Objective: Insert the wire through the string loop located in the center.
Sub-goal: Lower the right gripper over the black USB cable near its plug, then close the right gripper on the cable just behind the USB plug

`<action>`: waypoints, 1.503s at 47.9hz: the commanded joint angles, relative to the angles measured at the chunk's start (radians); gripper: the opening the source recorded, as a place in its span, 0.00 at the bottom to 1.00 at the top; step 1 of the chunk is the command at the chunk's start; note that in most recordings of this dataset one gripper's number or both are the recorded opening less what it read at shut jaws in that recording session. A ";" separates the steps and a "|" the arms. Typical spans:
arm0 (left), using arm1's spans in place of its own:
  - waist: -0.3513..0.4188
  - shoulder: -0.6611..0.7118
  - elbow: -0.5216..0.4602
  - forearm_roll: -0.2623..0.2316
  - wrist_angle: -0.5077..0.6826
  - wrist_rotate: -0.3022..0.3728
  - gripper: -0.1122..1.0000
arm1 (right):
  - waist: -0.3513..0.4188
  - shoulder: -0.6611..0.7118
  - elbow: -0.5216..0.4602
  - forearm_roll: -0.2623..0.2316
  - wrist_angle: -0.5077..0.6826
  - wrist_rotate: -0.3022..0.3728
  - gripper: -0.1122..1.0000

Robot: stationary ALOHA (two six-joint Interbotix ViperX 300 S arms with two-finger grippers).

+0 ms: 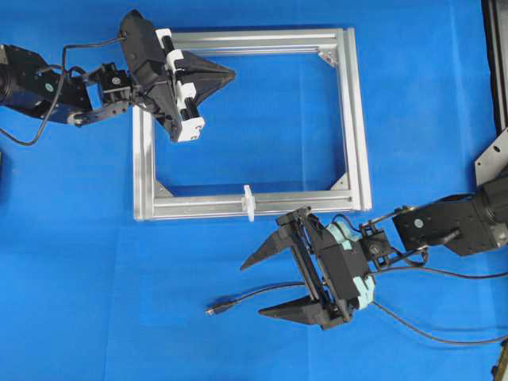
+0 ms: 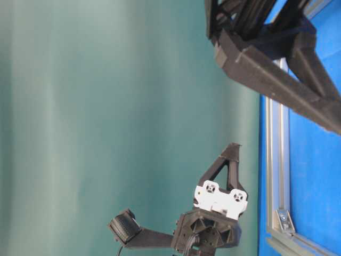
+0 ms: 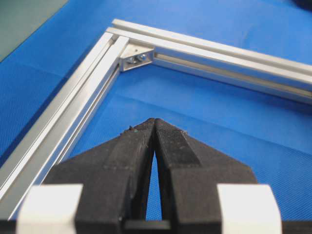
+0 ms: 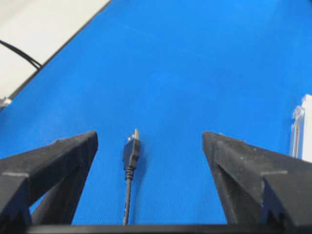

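Right gripper (image 1: 272, 284): black fingers spread wide, nothing between them; lower centre of the overhead view, pointing left.
Left gripper (image 1: 231, 75): black fingers pressed together, holding nothing; upper left of the overhead view, tip over the frame's interior.
Wire (image 1: 258, 296): long thin black flexible cable with a small dark plug tip at its left end; lies flat on the cloth, running from beneath the right gripper leftward to lower centre. In the right wrist view the plug (image 4: 131, 148) sits midway between the open fingers, touching neither.
Long axis: roughly in line with the right gripper's pointing direction, plug end farthest away.
Nearer arm: right, by far; the left is well apart across the frame.
String loop (image 1: 248, 202): tiny white upright tab on the bottom rail, just above the right gripper.
Frame (image 1: 354, 119): silver aluminium rectangle.
Surface (image 1: 95, 302): blue cloth.
Judged step: closing on the wire near its plug.
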 commanded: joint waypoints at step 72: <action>0.003 -0.031 0.000 0.005 0.014 0.000 0.10 | 0.023 0.216 -0.098 0.106 0.031 0.006 0.08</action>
